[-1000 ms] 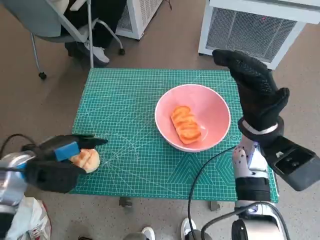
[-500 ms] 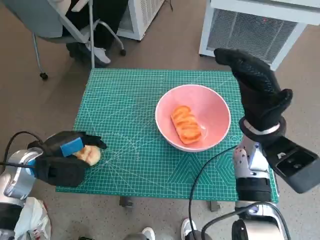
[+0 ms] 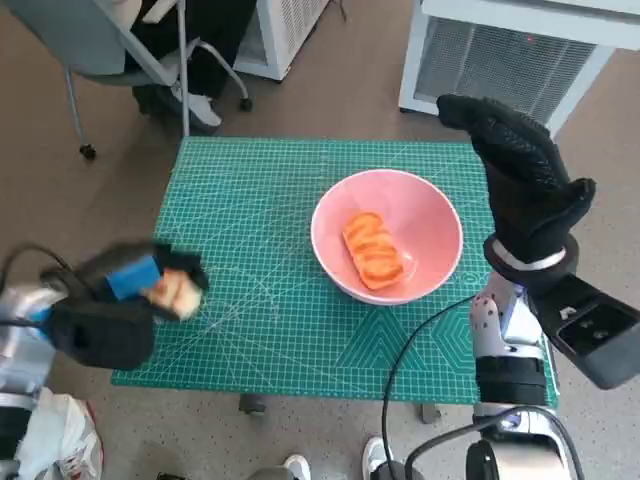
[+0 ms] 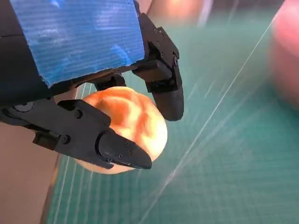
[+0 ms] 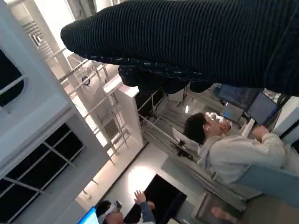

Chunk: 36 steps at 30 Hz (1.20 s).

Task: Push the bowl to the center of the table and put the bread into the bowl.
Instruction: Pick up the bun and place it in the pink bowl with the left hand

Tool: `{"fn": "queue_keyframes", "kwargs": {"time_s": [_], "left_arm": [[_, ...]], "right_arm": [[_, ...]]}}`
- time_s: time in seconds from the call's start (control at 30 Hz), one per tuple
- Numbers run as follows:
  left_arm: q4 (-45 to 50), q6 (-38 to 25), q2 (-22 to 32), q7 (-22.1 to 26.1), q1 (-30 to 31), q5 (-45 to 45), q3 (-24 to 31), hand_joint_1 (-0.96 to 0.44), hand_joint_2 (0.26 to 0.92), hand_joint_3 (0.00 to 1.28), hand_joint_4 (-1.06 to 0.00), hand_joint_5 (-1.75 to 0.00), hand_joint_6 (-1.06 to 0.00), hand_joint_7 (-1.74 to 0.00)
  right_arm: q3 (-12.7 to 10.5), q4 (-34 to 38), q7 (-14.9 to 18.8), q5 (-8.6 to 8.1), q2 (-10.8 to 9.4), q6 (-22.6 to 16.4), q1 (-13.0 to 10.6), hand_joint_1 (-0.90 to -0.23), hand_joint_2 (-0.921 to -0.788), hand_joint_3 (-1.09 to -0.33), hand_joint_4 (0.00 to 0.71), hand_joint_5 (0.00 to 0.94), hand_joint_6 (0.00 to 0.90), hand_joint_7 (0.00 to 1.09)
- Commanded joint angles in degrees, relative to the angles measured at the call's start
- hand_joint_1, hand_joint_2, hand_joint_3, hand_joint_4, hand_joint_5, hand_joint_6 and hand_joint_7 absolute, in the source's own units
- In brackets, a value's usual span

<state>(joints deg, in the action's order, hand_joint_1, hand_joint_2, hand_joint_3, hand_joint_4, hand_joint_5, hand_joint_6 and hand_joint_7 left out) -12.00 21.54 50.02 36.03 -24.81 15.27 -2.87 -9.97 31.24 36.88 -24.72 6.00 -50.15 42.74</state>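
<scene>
Head view: our left robot hand [image 3: 110, 318] grasps the bread [image 3: 175, 291]; the bowl [image 3: 386, 235] lies rightward; right robot hand [image 3: 525, 190] raised, released.

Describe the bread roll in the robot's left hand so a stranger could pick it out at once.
Start at the green mat; at its near left corner the left hand grips a round bread roll. Unlike the long bread in the pink bowl, it is round, between black fingers.

Bright, even light; motion-blurred left hand [image 3: 110, 310]

Brown floor [image 3: 60, 200], grey chair [image 3: 110, 45]
</scene>
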Motion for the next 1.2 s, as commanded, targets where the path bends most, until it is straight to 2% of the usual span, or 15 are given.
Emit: {"fn": "queue_keyframes", "kwargs": {"time_s": [0.03,0.17,0.37,0.67,0.9,1.2], "left_arm": [[3.9,0.1,-0.9,0.3,-7.3,-2.5,1.0,0.00,0.920,0.12,-0.53,-1.32,-0.68,-1.13],[4.4,-0.1,-3.7,0.2,-13.5,-2.6,-0.7,0.00,0.920,0.12,-0.55,-1.24,-0.66,-1.21],[1.1,3.3,-9.6,-0.9,-22.7,0.1,-5.4,0.00,0.920,0.12,-0.55,-1.20,-0.64,-1.26],[-12.8,9.6,-19.3,-3.1,-35.6,6.2,-13.3,0.00,0.920,0.12,-0.57,-1.23,-0.63,-1.23],[-24.2,9.6,-26.7,-7.2,-40.8,10.6,-17.2,0.00,0.920,0.12,-0.57,-1.20,-0.63,-1.26],[-40.5,8.5,-34.8,-15.7,-44.9,15.5,-21.1,0.00,0.921,0.13,-0.57,-1.23,-0.59,-1.25]], "right_arm": [[-0.1,0.7,-0.3,0.57,0.2,0.4,-0.4,-0.563,-0.921,-0.809,-0.001,0.435,-0.001,0.63],[-0.1,1.1,-0.2,0.59,0.2,0.3,-0.2,-0.562,-0.921,-0.807,-0.001,0.435,-0.001,0.63],[-0.1,1.5,-0.1,0.61,0.2,0.2,0.2,-0.567,-0.921,-0.804,-0.001,0.437,-0.001,0.63],[-0.2,2.9,0.0,0.82,0.1,-0.7,0.8,-0.582,-0.921,-0.792,-0.001,0.443,-0.001,0.63],[-0.2,3.5,0.2,0.92,0.4,-1.5,0.8,-0.586,-0.921,-0.787,-0.001,0.448,-0.001,0.63],[-0.2,3.3,-0.5,1.47,0.6,-2.3,0.1,-0.572,-0.921,-0.807,-0.001,0.454,-0.001,0.61]]}}
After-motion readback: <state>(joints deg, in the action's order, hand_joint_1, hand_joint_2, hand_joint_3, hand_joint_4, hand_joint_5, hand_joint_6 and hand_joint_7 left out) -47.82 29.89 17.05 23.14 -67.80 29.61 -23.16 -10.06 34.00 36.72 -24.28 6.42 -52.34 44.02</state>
